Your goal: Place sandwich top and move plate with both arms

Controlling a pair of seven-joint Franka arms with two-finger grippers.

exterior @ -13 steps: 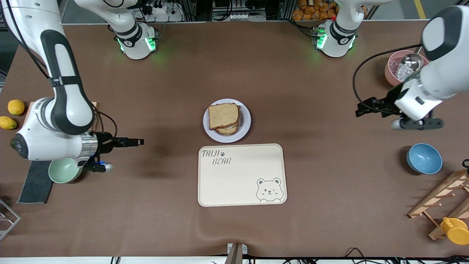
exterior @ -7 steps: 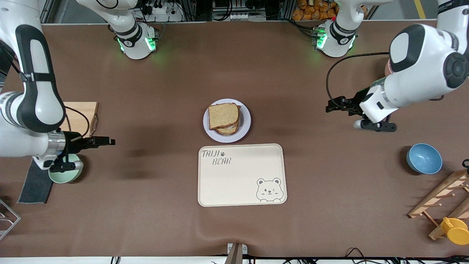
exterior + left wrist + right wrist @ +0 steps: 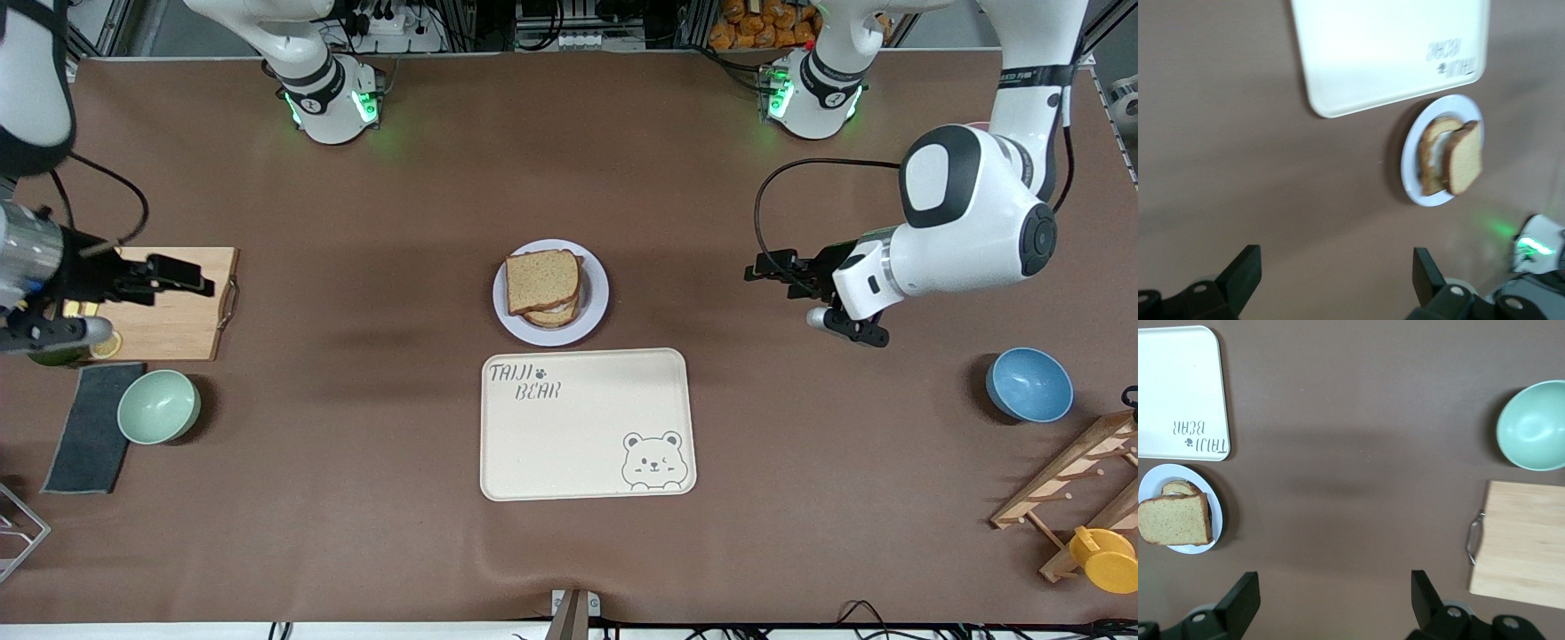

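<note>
The sandwich top [image 3: 542, 280], a speckled brown slice, lies on a stack that includes another slice, on the round white plate [image 3: 597, 300] at mid-table. My left gripper [image 3: 766, 266] hangs open and empty over bare table, off the plate toward the left arm's end. Its wrist view shows the plate [image 3: 1413, 179] and the sandwich top [image 3: 1465, 157] well apart from the left gripper [image 3: 1336, 268]. Open and empty too, my right gripper [image 3: 197, 276] hovers over the wooden cutting board [image 3: 182, 316]. From that wrist the right gripper [image 3: 1335, 590] looks at the plate [image 3: 1217, 512] and sandwich top [image 3: 1175, 519].
A cream bear tray [image 3: 587, 427] lies just nearer the camera than the plate. A green bowl [image 3: 158, 406] and dark cloth [image 3: 84, 436] sit at the right arm's end. A blue bowl [image 3: 1029, 384], wooden rack [image 3: 1076, 480] and yellow cup [image 3: 1102, 558] are at the left arm's end.
My right gripper has drawn back from beside the green bowl to over the cutting board. My left gripper has swung in toward the plate. Both stayed open; the sandwich and plate have not moved.
</note>
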